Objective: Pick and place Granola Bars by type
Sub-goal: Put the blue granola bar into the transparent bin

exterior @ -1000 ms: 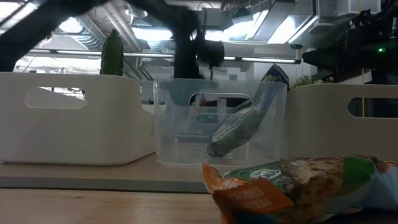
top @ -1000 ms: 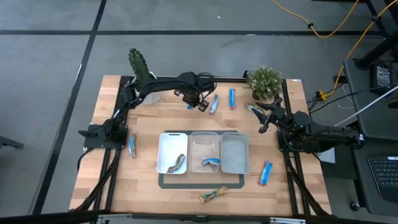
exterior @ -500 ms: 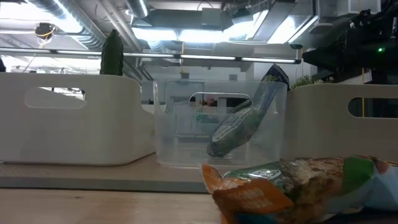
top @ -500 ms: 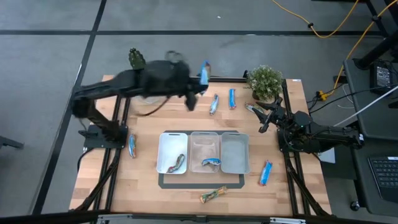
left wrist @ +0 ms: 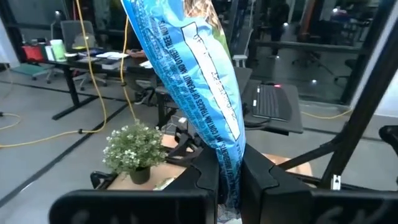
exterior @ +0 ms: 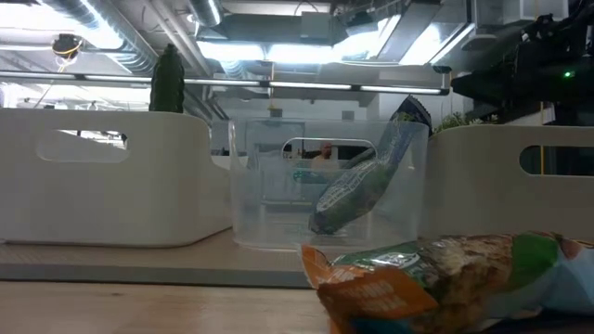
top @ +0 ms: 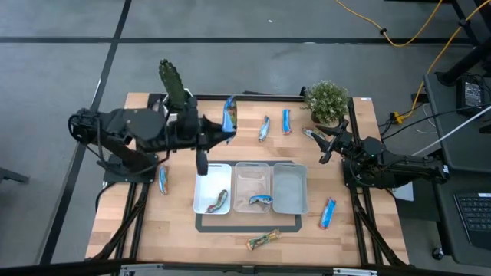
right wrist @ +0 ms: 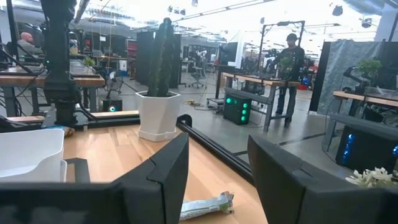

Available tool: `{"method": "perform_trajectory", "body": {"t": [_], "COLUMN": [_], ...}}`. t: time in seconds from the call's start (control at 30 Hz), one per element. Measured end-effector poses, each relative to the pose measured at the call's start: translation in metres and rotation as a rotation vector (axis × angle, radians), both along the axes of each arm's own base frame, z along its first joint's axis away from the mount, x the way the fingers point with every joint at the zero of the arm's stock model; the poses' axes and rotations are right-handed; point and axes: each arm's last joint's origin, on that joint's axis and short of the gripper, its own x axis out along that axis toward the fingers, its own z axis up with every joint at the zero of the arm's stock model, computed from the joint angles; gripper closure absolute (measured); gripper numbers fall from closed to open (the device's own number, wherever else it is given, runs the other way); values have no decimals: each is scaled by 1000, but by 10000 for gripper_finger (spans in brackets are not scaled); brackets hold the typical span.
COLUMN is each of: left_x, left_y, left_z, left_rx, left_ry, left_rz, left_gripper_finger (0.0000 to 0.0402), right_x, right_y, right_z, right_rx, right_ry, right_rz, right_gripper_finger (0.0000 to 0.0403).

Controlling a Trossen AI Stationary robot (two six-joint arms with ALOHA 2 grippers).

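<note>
My left gripper (top: pixel 221 132) is raised high over the table's far left part, shut on a bright blue granola bar (top: pixel 229 113). More bars lie on the wood: silver (top: pixel 264 128), blue (top: pixel 286 121), blue (top: pixel 328 213), gold-green (top: pixel 263 240), and one (top: pixel 163 180) at the left. A brownish bar (top: pixel 219 201) lies in the white tray (top: pixel 201 178). A blue one (top: pixel 261 201) leans on the clear tray's wall (exterior: pixel 367 181). My right gripper (top: pixel 326 146) rests open at the table's right, a bar (right wrist: pixel 208 205) lying ahead of it. My left gripper pinches one end of the blue bar (left wrist: pixel 229 177) between its two fingers (left wrist: pixel 202 180). The fingers point roughly level toward the table's right. The rest of the wrapper (left wrist: pixel 199 68) stands out beyond the fingertips, lifted clear of the table and everything on it.
Three trays sit side by side on a dark mat: white, clear (top: pixel 252 178), grey (top: pixel 290 184). A cactus (top: pixel 172 79) stands at the far left corner, a small bushy plant (top: pixel 327 100) at the far right. A black frame edges the table.
My left gripper has risen from the bars near the far edge, carrying the blue bar up clear of the wood. The arm has pulled back toward the table's left and slightly nearer. The gripper has tipped from pointing down to about level.
</note>
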Motion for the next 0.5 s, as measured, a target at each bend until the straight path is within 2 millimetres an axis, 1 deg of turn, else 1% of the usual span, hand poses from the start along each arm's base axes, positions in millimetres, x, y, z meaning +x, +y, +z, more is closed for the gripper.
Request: {"method": "perform_trajectory", "body": {"t": [0.13,0.27,0.4,0.5], "left_x": [-4,-6,-2,0], "left_y": [-10,-19,-33,-44], "left_z": [-1,-7,-20,-37], "left_rx": [1,-26,-27,-84], "left_ry": [7,46,126,219], "left_rz": [5,-22,-51,-49], "left_gripper_finger": [385,385,385,385], "right_x": [0,0,0,0], "right_y": [0,0,0,0], "right_z": [0,0,0,-1], "right_rx": [0,1,2,2], "right_ry": [-1,-1,4,9], "right_rz": [0,0,0,0], "right_gripper_finger": [235,235,235,235]}}
